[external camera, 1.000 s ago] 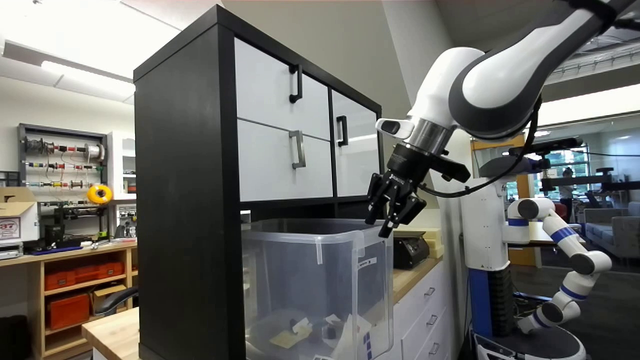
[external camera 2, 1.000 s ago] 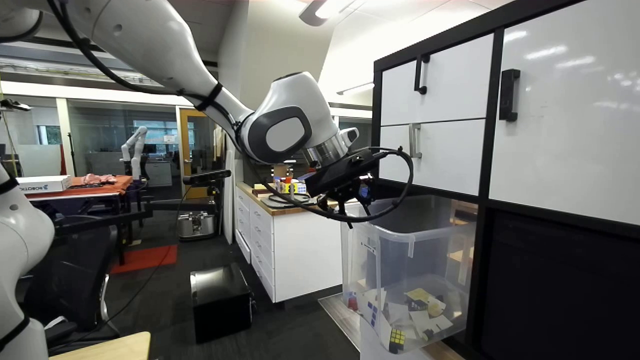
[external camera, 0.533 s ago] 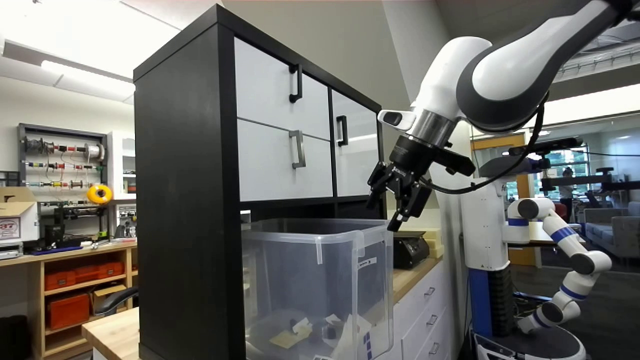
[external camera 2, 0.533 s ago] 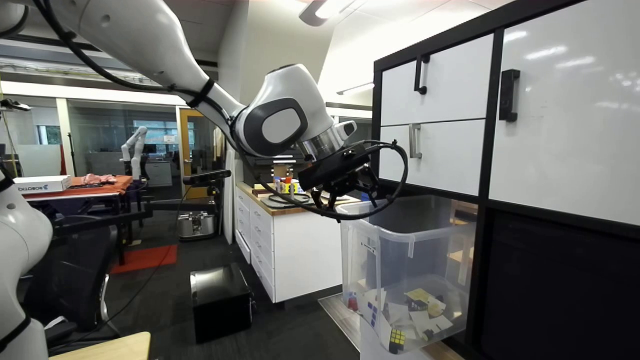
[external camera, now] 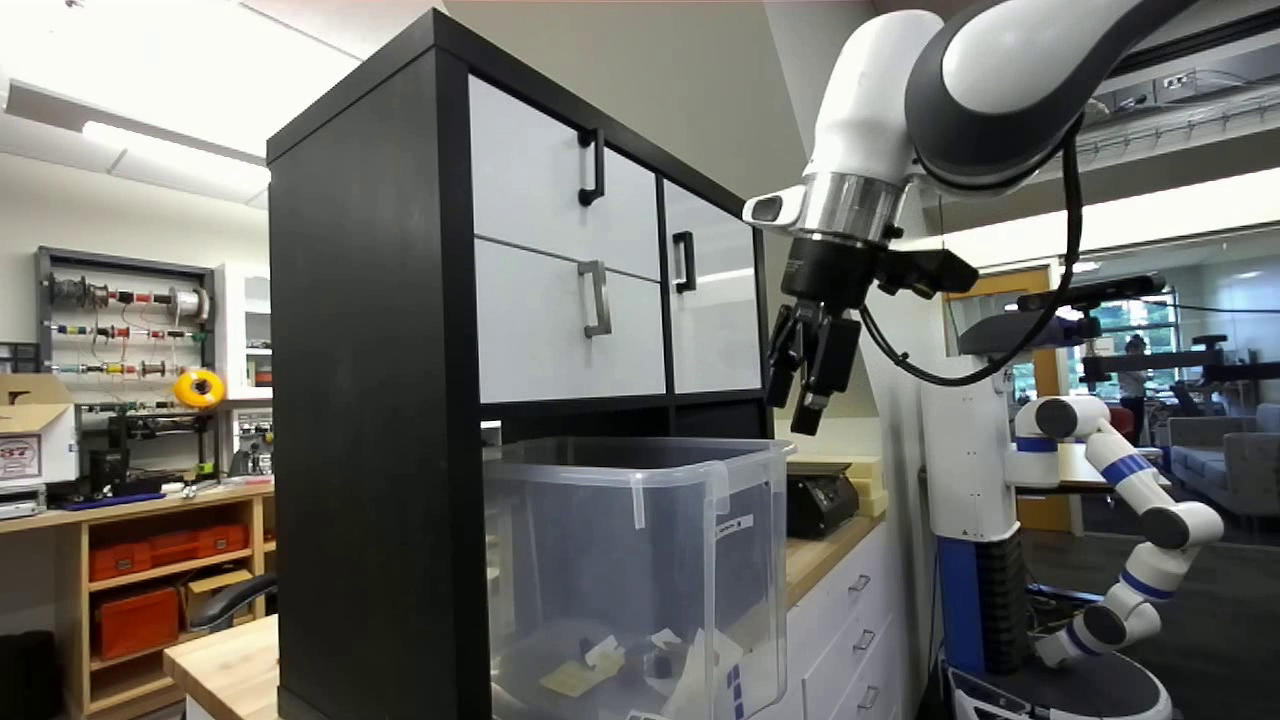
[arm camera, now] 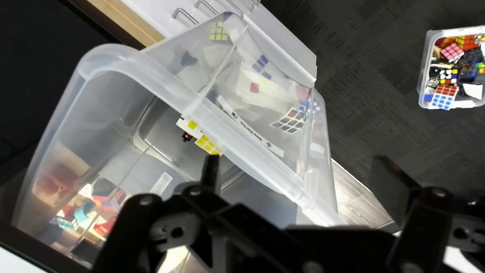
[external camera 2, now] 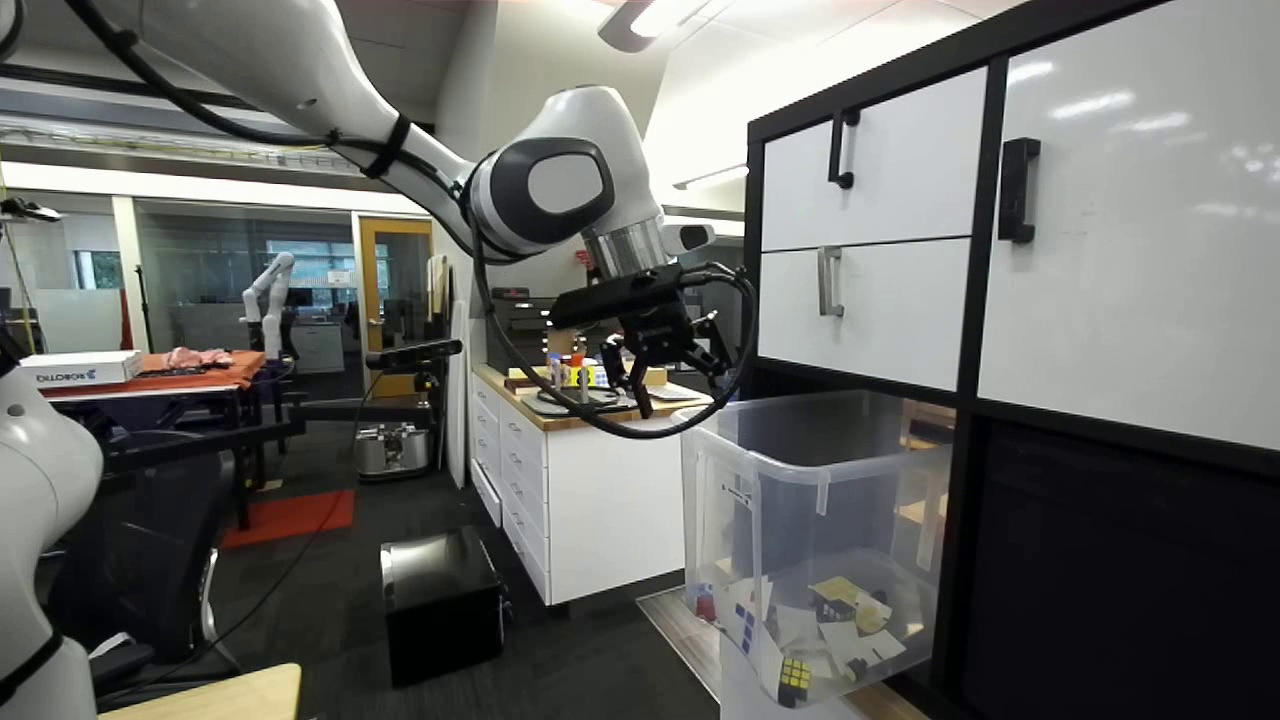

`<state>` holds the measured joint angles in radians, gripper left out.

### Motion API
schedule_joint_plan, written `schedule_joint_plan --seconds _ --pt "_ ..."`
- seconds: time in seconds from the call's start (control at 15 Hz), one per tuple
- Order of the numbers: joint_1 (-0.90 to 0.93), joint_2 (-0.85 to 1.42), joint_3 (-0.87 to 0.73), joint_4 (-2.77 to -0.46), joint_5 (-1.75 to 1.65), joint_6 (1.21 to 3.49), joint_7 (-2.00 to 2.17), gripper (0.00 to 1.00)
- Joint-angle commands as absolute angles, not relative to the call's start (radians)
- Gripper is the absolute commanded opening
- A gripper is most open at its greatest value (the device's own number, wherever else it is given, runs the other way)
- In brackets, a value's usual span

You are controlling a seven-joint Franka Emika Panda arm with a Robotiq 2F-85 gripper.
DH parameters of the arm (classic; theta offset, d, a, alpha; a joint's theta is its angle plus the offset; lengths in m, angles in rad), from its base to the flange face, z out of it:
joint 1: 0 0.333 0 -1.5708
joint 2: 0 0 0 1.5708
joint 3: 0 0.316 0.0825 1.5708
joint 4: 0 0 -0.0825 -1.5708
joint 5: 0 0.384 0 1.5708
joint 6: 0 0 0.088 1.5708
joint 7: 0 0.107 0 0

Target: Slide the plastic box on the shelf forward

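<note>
The plastic box [external camera: 610, 560] is a clear, open-topped bin with paper scraps and small cubes inside. In both exterior views it sits in the lower compartment of the black shelf [external camera: 365, 360], its front part sticking out beneath the white drawers. My gripper [external camera 2: 682, 398] hangs over the box's front rim, pointing down and apart from it. Seen from the wrist, the gripper [arm camera: 298, 161] has its fingers spread wide, one over the box's inside and one beyond its front wall. The rim [arm camera: 242, 148] runs through the gap between them, untouched.
Black handles [external camera: 597, 165] project from the drawer fronts above the box. A white cabinet [external camera 2: 610, 490] with a wooden top stands behind. On the floor is a black box [external camera 2: 440, 610]. A smaller bin [arm camera: 425, 70] of puzzle cubes shows at the wrist view's right edge.
The gripper has spread its fingers, risen away from the box's front rim and turned more upright. The box stays in the same place.
</note>
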<state>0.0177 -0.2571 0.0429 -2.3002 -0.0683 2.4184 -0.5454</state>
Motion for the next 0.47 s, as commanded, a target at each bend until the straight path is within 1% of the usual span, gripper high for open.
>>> schedule_joint_plan --seconds 0.0,0.2,0.27,0.4 --pt "0.039 -0.259 0.04 -2.233 -0.073 2.302 -0.4 1.0" --pt "0.038 -0.253 0.044 -2.204 -0.083 2.27 -0.313 1.0" --pt "0.049 -0.256 0.029 -2.234 -0.074 2.316 -0.378 1.0" --pt "0.048 -0.255 0.031 -2.226 -0.073 2.307 -0.351 1.0"
